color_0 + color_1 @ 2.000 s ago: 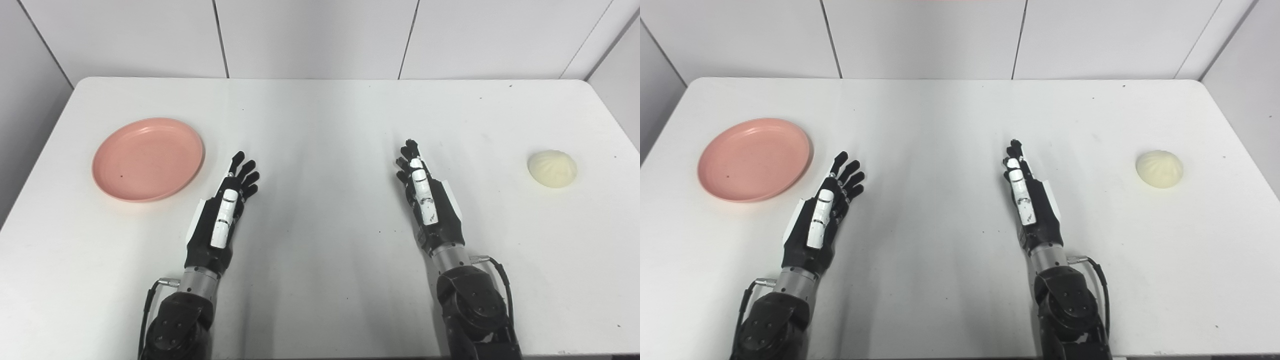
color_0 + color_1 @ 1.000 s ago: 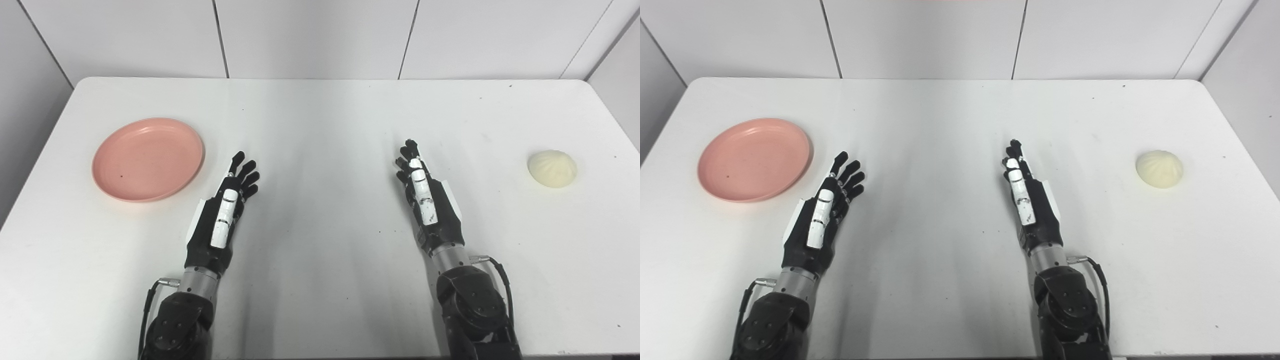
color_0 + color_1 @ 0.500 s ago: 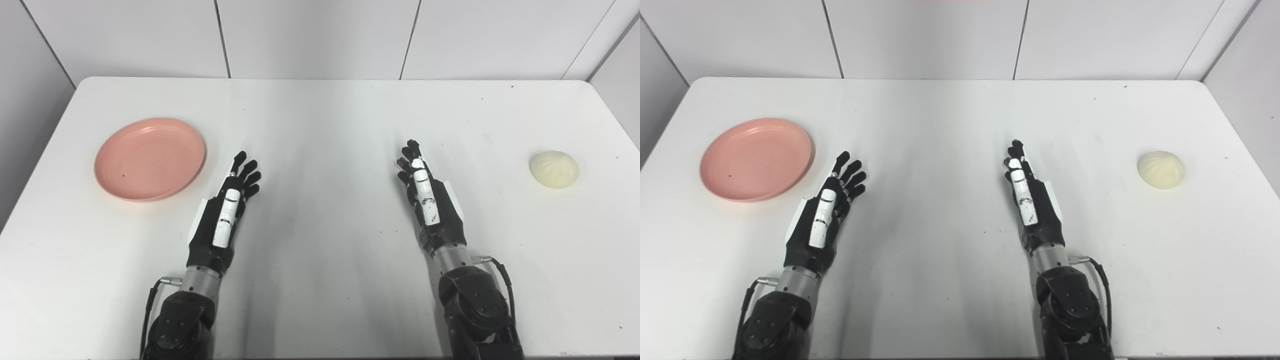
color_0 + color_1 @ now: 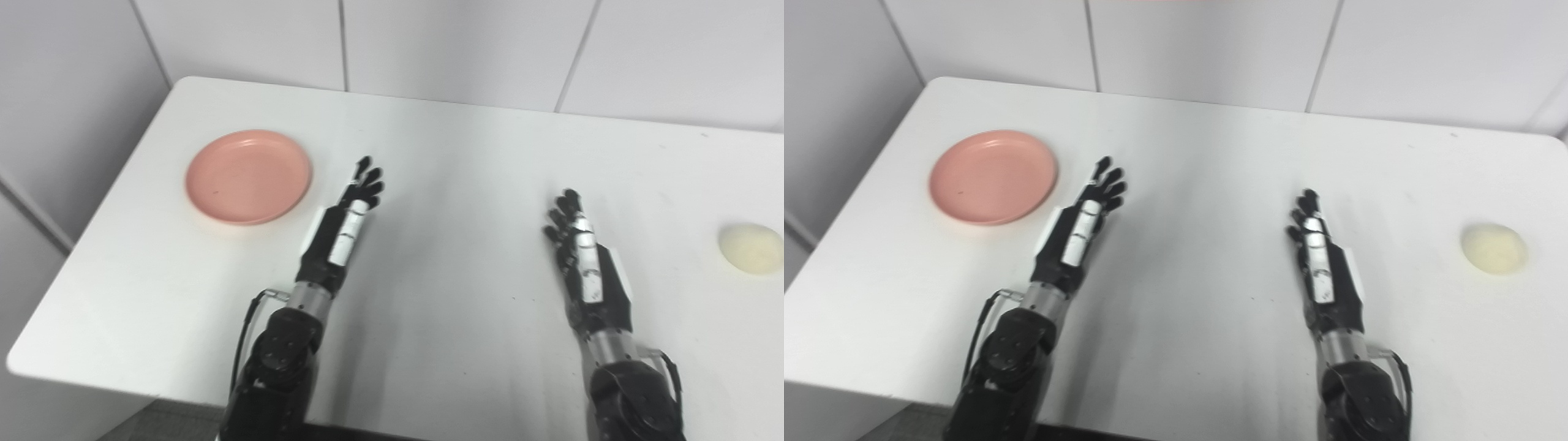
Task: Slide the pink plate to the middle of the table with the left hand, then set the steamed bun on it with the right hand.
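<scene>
Only the camera has swung left since half a second ago — nothing on the white bench (image 4: 465,153) has moved. Left hand (image 4: 344,229) and right hand (image 4: 585,263) are turned on their sides, fingers straight, holding nothing. Pink plate (image 4: 248,176) sits far left; steamed bun (image 4: 750,247) far right.

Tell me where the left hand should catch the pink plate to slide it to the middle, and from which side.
Probably the raised rim on the pink plate's far-left edge, coming over from above. The plate is shallow and lies flat on the table, so fingers hooked on that rim could drag it right. The left hand is open beside its right edge, not touching.
</scene>
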Tool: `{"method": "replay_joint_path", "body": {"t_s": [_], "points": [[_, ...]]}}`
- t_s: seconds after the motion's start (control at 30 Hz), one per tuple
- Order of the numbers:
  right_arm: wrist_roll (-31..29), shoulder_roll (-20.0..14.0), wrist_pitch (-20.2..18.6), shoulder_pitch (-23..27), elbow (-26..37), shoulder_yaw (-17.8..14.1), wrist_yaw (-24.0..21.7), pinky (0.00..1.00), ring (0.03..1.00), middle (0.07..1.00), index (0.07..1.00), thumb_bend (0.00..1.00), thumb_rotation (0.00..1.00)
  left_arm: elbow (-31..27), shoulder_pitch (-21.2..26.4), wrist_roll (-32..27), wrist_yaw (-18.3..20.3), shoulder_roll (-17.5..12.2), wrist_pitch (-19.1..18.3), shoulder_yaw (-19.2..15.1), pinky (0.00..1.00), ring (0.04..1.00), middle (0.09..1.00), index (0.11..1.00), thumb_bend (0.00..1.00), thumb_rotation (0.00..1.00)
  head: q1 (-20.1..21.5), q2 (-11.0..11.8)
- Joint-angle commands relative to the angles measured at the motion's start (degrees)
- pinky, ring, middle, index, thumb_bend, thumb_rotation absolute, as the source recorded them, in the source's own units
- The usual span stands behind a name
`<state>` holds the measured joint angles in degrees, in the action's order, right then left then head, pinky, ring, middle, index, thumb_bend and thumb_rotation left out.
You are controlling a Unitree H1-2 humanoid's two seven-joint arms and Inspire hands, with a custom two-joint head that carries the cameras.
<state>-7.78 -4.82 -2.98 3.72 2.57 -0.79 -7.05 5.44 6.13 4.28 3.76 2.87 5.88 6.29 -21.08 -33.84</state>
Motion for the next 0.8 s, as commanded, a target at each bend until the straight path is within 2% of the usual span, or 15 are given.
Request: {"method": "replay_joint_path", "body": {"t_s": [0.0, 0.37, 0.77], "points": [[-0.1, -0.7, 1.1, 0.7, -0.7, -0.7, -0.1, 1.00, 1.000, 1.000, 1.000, 0.26, 1.00, 7.2, -3.8, 0.7, -1.2, 1.0, 1.7, 0.8, 0.94, 0.945, 0.964, 0.970, 0.54, 1.00, -0.7, 0.3], [-2.0, -1.0, -0.2, 0.9, -0.1, -1.4, -0.8, 1.00, 1.000, 1.000, 1.000, 0.20, 1.00, 8.2, -3.2, 2.2, -2.3, 1.7, 2.5, 1.4, 0.93, 0.947, 0.964, 0.965, 0.53, 1.00, -1.9, 0.3], [-2.2, -0.1, -1.8, 0.5, 1.6, -1.2, -0.1, 1.00, 1.000, 1.000, 1.000, 0.19, 1.00, 5.6, -4.0, 2.3, -2.3, 1.5, 1.0, 1.4, 0.94, 0.946, 0.965, 0.968, 0.54, 1.00, -1.7, -0.3]]}}
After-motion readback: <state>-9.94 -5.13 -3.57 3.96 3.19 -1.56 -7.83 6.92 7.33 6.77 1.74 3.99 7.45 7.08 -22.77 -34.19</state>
